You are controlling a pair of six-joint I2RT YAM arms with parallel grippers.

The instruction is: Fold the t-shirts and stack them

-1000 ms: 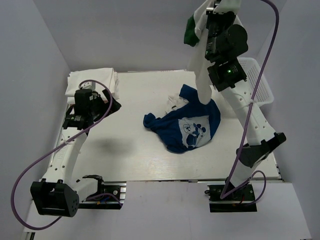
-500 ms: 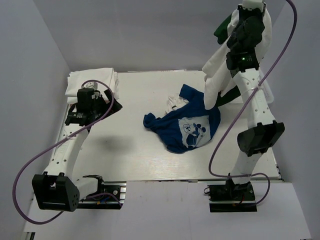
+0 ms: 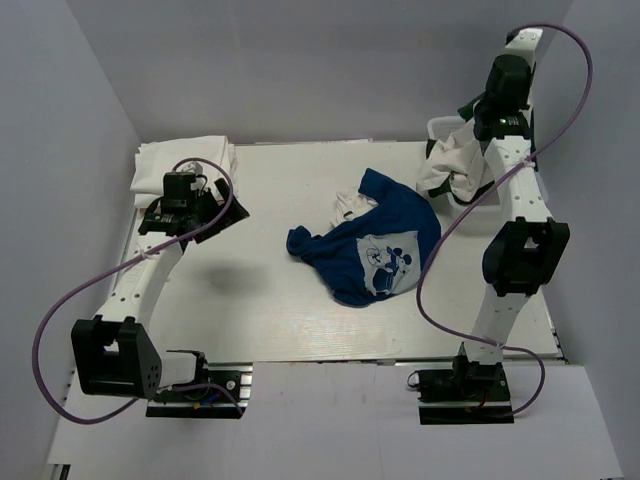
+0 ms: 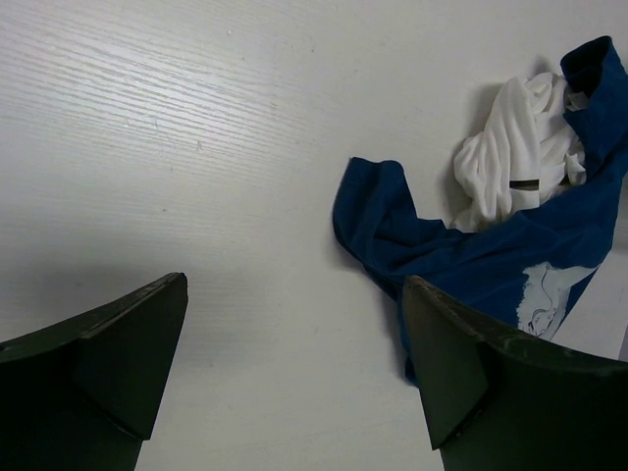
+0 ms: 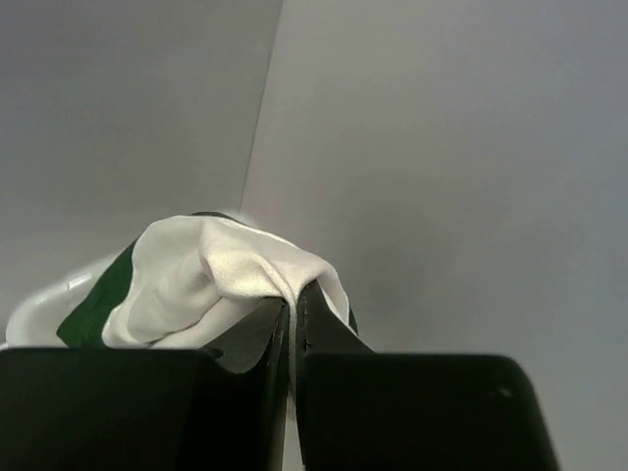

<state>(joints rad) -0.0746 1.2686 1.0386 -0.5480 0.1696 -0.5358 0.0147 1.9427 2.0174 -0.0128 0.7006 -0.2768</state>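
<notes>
The right arm stands stretched tall at the far right corner, its claw (image 5: 292, 306) clamped tight on a white-and-green t-shirt (image 5: 196, 270) that hangs bunched beneath it. The left arm bends low over the counter (image 3: 250, 300), its claw (image 4: 294, 343) spread wide and empty. The blue t-shirt (image 3: 380, 250) lies crumpled mid-counter, Mickey print up, partly covering a white t-shirt (image 4: 515, 147) whose small dark tag is unreadable. Folded white t-shirts (image 3: 185, 160) sit far left.
</notes>
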